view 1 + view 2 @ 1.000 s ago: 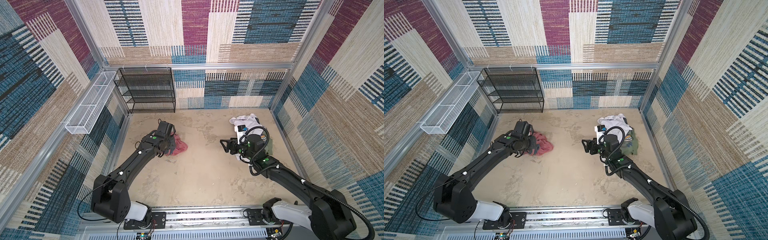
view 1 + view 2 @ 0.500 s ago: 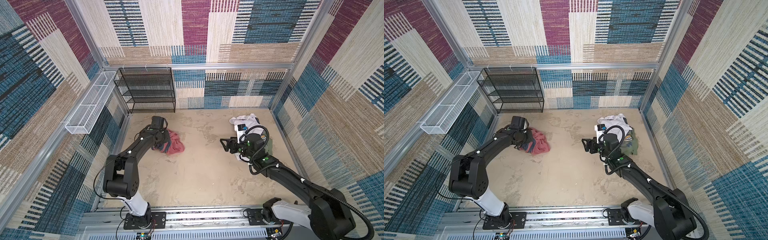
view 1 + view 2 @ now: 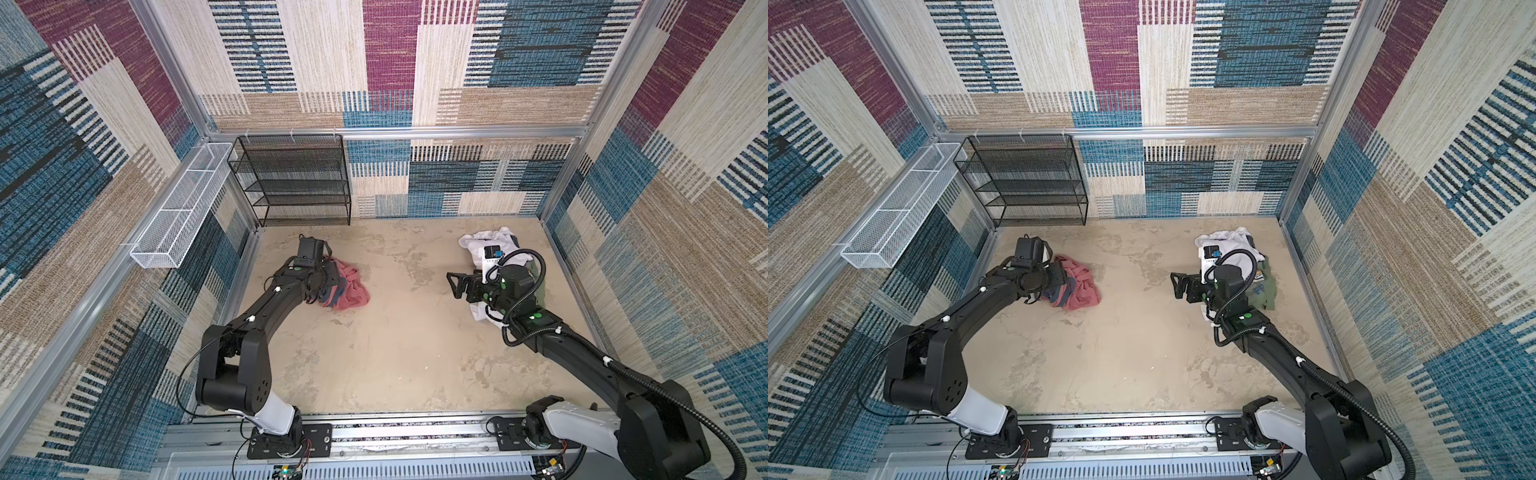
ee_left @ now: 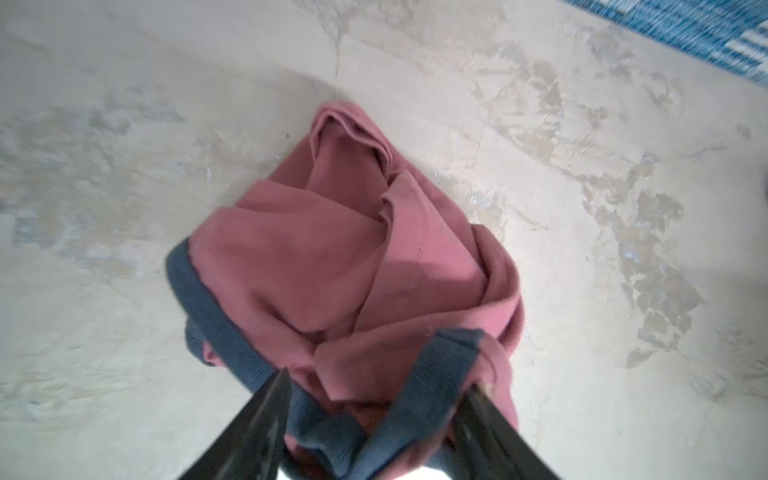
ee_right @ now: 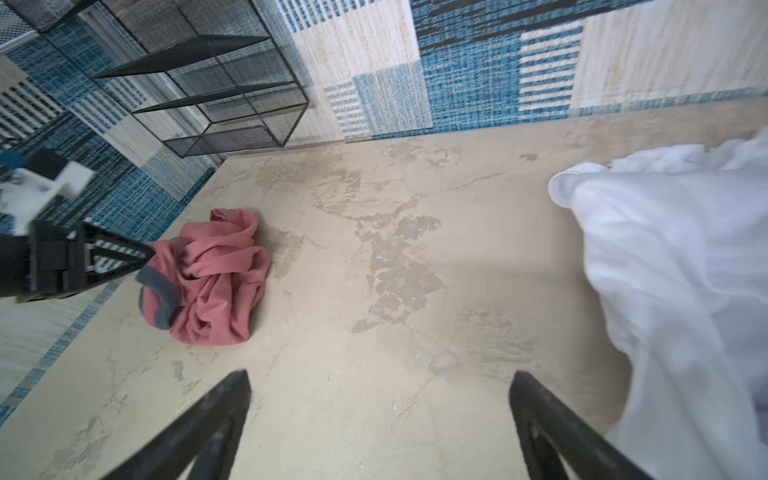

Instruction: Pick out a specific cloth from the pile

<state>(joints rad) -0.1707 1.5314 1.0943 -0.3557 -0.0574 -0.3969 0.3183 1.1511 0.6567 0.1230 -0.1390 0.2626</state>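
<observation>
Top views, counter: a beige, mottled counter (image 3: 395,353) with darker worn patches, bare across the middle.
Room: walls (image 3: 390,62) on three sides, covered in woven patchwork of blue, cream, tan and magenta and held in an aluminium frame (image 3: 395,133).
Fixtures: a black mesh rack (image 3: 291,178) hangs on the back wall at the left. A white wire basket (image 3: 183,208) hangs on the left wall beside it.
Cloth, look: the cloth (image 4: 332,257) is a salmon-red soft garment crumpled into a loose mound of deep folds, with grey-blue ribbed trim along one edge and a ribbed cuff band.
Cloth, place: it lies on the counter's left side (image 3: 349,286), in front of the rack and near the left wall, well apart from the pile.
Pile: the pile (image 3: 1229,245) sits at the right rear corner, a white garment (image 5: 665,270) on top and an olive-green garment (image 3: 1264,291) beside it.
Left end effector: the left end effector (image 4: 380,382) is spread, one finger on each side of the ribbed cuff, with the cloth resting on the counter.
Right end effector: the right end effector (image 5: 381,376) is spread wide over bare counter just beside the pile, with nothing between its fingers.
</observation>
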